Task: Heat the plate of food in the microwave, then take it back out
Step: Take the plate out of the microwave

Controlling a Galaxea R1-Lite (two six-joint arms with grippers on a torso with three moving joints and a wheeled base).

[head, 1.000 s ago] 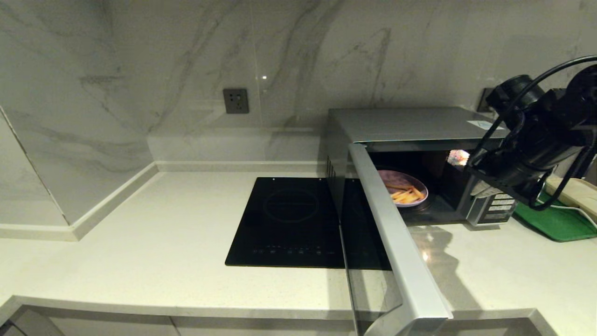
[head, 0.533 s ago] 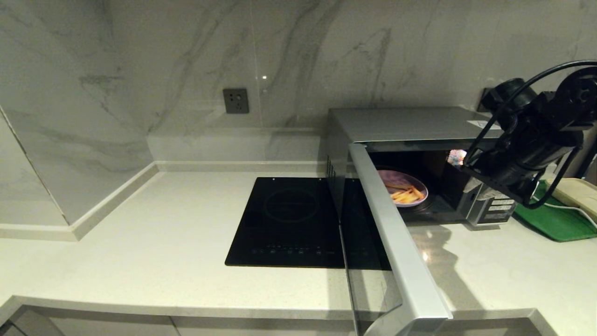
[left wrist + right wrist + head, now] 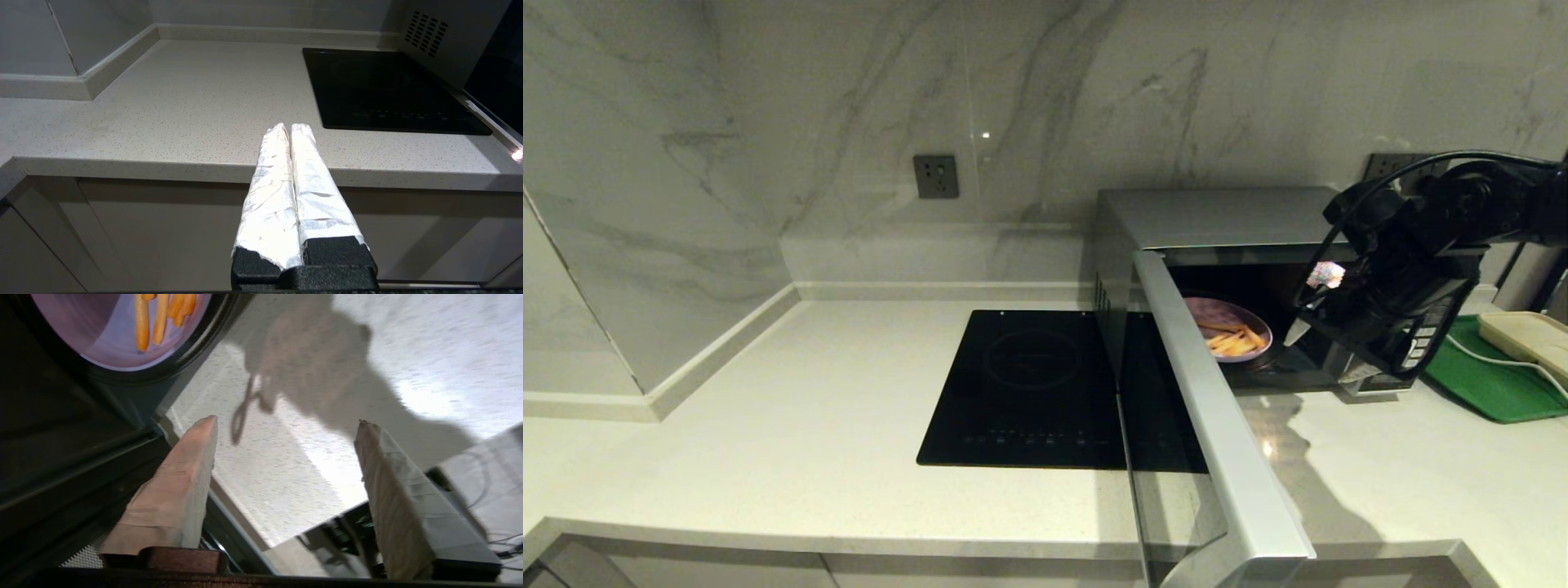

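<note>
The right arm reaches in from the right edge of the head view, bent downward and leftward, its black wrist hanging in front of the microwave's (image 3: 1225, 220) button panel at the cavity's right side. The right tool (image 3: 286, 428) has its two taped fingers (image 3: 184, 465) spread wide apart with nothing between them; one finger lies over the cavity's front sill, the other over the pale desk (image 3: 768, 425) in front. The microwave door (image 3: 1217, 425) stands swung out toward the near edge. Inside, the plate of food (image 3: 1229, 327) rests on the dark turntable, orange sticks on its near side, apart from the tool. The left tool (image 3: 290, 130) sits parked low before the desk's near edge, left of the black cooktop (image 3: 1029, 384), fingers pressed together, empty. A green tray (image 3: 1503, 392) lies to the microwave's right.
</note>
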